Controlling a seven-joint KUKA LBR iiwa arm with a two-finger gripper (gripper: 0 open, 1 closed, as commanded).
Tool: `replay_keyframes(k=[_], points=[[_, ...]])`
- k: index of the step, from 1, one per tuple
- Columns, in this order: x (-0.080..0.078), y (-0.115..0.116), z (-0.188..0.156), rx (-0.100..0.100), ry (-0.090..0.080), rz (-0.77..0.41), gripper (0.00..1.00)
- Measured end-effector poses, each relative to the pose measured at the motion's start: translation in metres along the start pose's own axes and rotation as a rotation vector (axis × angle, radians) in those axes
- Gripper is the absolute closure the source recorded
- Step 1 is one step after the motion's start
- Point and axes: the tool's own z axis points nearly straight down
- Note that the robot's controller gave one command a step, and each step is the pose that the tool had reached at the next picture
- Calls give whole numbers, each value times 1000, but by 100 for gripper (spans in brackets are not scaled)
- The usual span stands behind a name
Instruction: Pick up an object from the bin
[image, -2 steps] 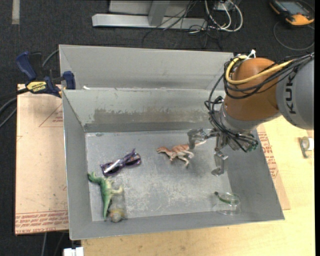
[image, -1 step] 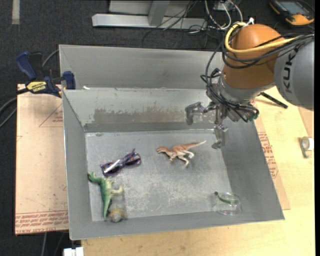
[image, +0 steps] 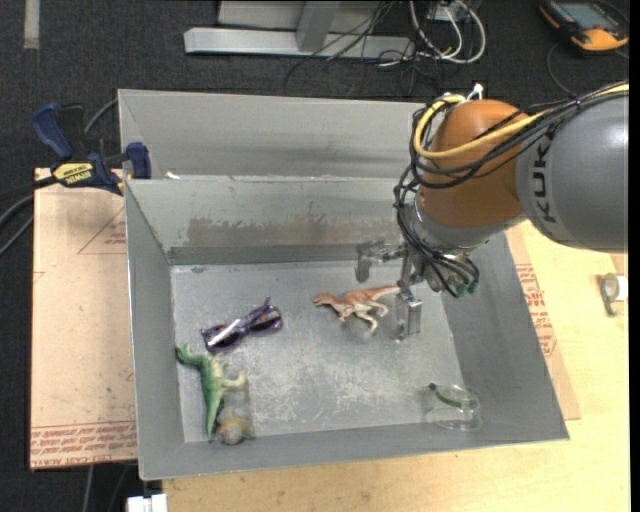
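In the camera view, with the gripper (image: 388, 296) spread wide and empty over the tail end of the orange-brown toy dinosaur (image: 350, 303), lying on its side right of centre in the bin (image: 320, 385): probably best to shift slightly left onto the body, lower to the floor, then close across the narrow torso, avoiding the legs.

Carrier: grey metal bin with sloped walls (image: 320, 385)
Floor, left: purple glossy plastic sunglasses (image: 242, 325), lying askew
Floor, front left corner: green plastic toy dinosaur (image: 210, 385), head near the sunglasses
Floor, middle right: orange-brown plastic toy dinosaur (image: 352, 303)
Floor, front right corner: clear plastic piece with a green streak (image: 450, 403)
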Motion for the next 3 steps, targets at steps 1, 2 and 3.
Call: replay_keyframes(k=[1, 2, 3], points=[[-27, 8, 26, 3, -12, -131, 0], [-31, -8, 86, -1, -3, -376, 100], [-31, -9, 86, -1, -3, -375, 100]])
